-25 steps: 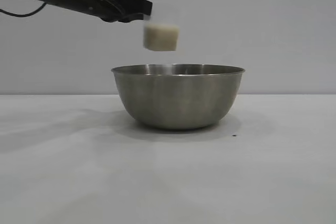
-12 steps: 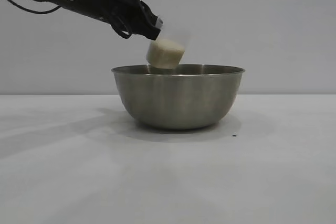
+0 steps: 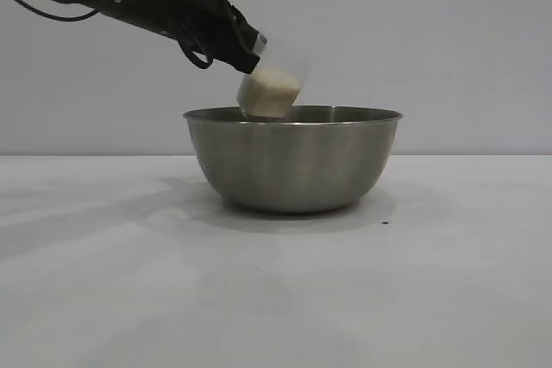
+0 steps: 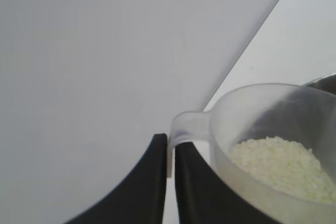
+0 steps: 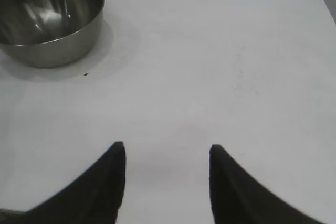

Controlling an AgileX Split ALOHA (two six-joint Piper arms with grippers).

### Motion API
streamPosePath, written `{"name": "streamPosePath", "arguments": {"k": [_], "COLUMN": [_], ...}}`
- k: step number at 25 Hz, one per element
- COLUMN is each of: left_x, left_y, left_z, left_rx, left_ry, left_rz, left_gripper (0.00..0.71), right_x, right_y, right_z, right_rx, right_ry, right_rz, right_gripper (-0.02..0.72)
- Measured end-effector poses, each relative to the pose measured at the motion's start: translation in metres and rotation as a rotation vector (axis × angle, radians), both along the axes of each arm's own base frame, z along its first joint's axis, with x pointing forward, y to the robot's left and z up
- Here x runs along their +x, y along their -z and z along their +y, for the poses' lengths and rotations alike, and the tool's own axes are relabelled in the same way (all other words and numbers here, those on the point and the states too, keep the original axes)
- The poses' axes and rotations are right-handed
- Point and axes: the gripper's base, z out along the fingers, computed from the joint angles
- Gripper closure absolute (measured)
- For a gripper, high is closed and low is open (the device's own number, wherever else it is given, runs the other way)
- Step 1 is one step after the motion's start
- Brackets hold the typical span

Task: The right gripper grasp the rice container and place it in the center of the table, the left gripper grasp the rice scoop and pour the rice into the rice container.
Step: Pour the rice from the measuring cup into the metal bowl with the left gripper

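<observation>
Left pincer (image 4: 170, 156), pinching the rice scoop (image 3: 274, 79) handle, should roll further so rice (image 4: 281, 166) falls into the steel bowl (image 3: 293, 161) below; right pincer (image 5: 167, 153) waits spread.

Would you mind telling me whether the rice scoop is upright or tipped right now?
Tipped. The rice scoop leans over the rice container, with its rice not yet poured.
</observation>
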Motion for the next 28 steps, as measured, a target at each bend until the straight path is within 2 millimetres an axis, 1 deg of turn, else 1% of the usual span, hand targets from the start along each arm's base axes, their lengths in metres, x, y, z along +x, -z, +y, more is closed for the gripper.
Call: {"name": "streamPosePath", "arguments": {"k": [4, 8, 13, 28], "left_x": [-0.003, -0.006, -0.007, -0.007], "left_y": [0.000, -0.005, -0.009, -0.011], "left_z": [-0.005, -0.009, -0.009, -0.009], "left_rx": [0.071, 0.132, 0.168, 0.405], "left_ry": [0.031, 0.050, 0.056, 0.088], "left_rz": [-0.056, -0.121, -0.162, -0.372], "left_gripper": [0.710, 0.710, 0.710, 0.710], "right_x": [0.000, 0.000, 0.000, 0.000], "right_y": [0.000, 0.000, 0.000, 0.000], "right_z": [0.000, 0.000, 0.000, 0.000], "right_rx": [0.000, 0.000, 0.000, 0.000], "right_ry": [0.000, 0.000, 0.000, 0.000], "right_rz": [0.000, 0.000, 0.000, 0.000], "right_gripper": [0.388, 0.388, 0.388, 0.388]}}
